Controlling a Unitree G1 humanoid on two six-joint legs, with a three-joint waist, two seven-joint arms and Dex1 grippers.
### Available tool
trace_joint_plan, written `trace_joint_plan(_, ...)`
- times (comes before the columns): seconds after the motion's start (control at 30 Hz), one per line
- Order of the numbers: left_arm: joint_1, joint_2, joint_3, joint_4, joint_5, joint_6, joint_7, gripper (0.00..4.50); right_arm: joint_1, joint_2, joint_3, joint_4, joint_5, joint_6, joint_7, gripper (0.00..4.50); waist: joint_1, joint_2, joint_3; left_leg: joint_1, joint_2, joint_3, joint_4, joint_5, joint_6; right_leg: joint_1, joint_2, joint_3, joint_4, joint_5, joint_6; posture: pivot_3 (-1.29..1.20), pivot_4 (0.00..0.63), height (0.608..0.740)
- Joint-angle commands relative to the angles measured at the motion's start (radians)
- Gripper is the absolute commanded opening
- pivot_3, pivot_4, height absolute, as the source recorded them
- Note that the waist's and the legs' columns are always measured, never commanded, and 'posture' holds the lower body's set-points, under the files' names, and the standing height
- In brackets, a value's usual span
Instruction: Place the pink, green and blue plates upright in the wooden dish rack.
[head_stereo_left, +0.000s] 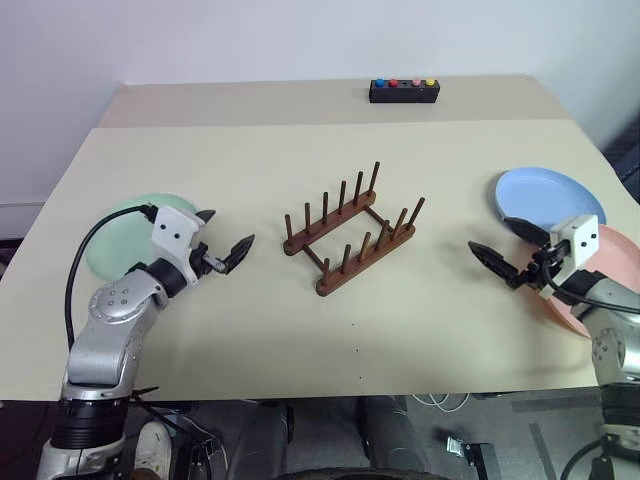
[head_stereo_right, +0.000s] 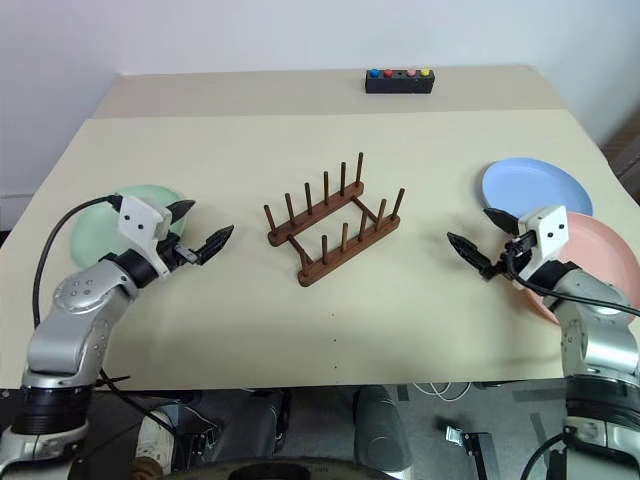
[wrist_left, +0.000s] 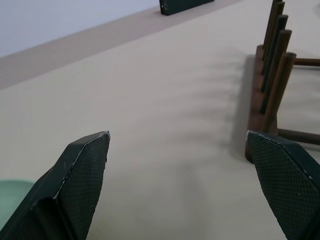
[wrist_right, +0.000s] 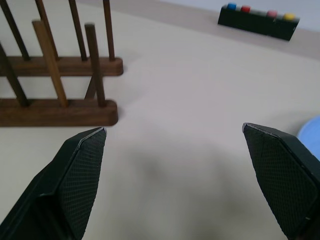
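Plates all lay flat on table (head_stereo_left: 300, 170), none racked: blue plate (head_stereo_left: 548, 194) and pink plate (head_stereo_left: 612, 262) overlapping at right edge, green plate (head_stereo_left: 125, 240) at left. Wooden dish rack (head_stereo_left: 348, 240) stood empty, centre. Left gripper (head_stereo_left: 222, 243) and right gripper (head_stereo_left: 508, 252) hovered level, jaws wide, holding nothing. Best approach probably: pinch rim, tip plate upright, slot between pegs.

Robot test bench in a lab: bare beige table (head_stereo_left: 300, 330) against a plain white wall (head_stereo_left: 250, 35), button box (head_stereo_left: 404, 91) (four coloured buttons), loose cables (head_stereo_left: 440, 402) underneath.
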Motion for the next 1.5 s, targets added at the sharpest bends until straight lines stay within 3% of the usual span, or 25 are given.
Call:
trace_joint_plan(0.03,0.006,0.011,0.021,-0.026,-0.009,-0.007,-0.010,4.50,-0.016,-0.009,-0.017,0.003,0.004,-0.021,0.005,4.47,0.001,0.000,0.000,0.000,0.000,0.000,0.000,0.000,0.000,0.000,0.000,0.000,0.000,0.000,0.000,0.00,0.150,0.740)
trace_joint_plan(0.27,0.044,-0.006,0.009,-0.045,-0.008,-0.011,-0.007,4.50,-0.025,-0.032,-0.016,0.001,0.005,-0.012,0.027,4.47,0.001,0.000,0.000,0.000,0.000,0.000,0.000,0.000,0.000,0.000,0.000,0.000,0.000,0.000,0.000,0.00,0.150,0.740)
trace_joint_plan(0.57,0.155,0.032,-0.031,-0.114,-0.074,0.039,-0.132,4.50,0.113,-0.024,-0.005,-0.162,0.015,0.053,0.035,4.47,0.000,0.000,0.000,0.000,0.000,0.000,0.000,0.000,0.000,0.000,0.000,0.000,0.000,0.000,0.000,0.00,0.150,0.740)
trace_joint_plan(0.77,0.181,0.085,-0.149,-0.134,-0.060,0.051,-0.242,4.50,0.205,-0.033,0.015,-0.305,0.019,0.127,0.038,4.47,0.004,0.000,0.000,0.000,0.000,0.000,0.000,0.000,0.000,0.000,0.000,0.000,0.000,-0.002,-0.003,0.00,0.150,0.740)
trace_joint_plan(1.0,0.017,-0.034,-0.404,0.020,0.089,-0.011,-0.240,4.50,0.325,-0.006,0.021,-0.515,0.036,0.199,-0.005,4.47,0.008,0.000,0.000,0.000,0.000,0.000,0.001,0.000,0.000,0.001,0.000,0.000,-0.001,-0.001,-0.002,0.00,0.150,0.740)
trace_joint_plan(1.17,-0.077,-0.127,-0.475,0.164,0.176,-0.050,-0.194,4.50,0.396,0.029,0.037,-0.608,0.037,0.215,-0.052,4.47,0.008,0.001,-0.001,0.000,0.000,0.000,0.001,0.000,0.000,0.001,0.000,0.000,0.000,0.000,0.000,0.00,0.150,0.740)
trace_joint_plan(1.27,-0.095,-0.163,-0.459,0.205,0.190,-0.059,-0.161,3.69,0.417,0.050,0.054,-0.642,0.031,0.218,-0.080,4.50,0.008,0.001,-0.002,0.000,0.000,0.000,0.001,0.000,0.000,0.001,0.000,0.000,0.000,0.000,0.000,0.00,0.150,0.740)
trace_joint_plan(1.47,-0.098,-0.138,-0.452,0.225,0.188,-0.099,-0.220,0.87,0.464,0.092,0.076,-0.700,0.022,0.215,-0.131,4.50,0.008,0.001,-0.002,0.001,0.000,0.000,0.001,0.000,0.000,0.002,0.000,0.000,0.000,0.000,0.000,0.00,0.150,0.740)
trace_joint_plan(1.5,-0.094,-0.130,-0.444,0.229,0.184,-0.109,-0.230,0.77,0.472,0.099,0.087,-0.712,0.016,0.215,-0.141,4.50,0.007,0.001,-0.002,0.001,0.000,0.000,0.001,0.000,0.000,0.002,0.000,0.000,0.000,0.000,0.000,0.00,0.150,0.740)
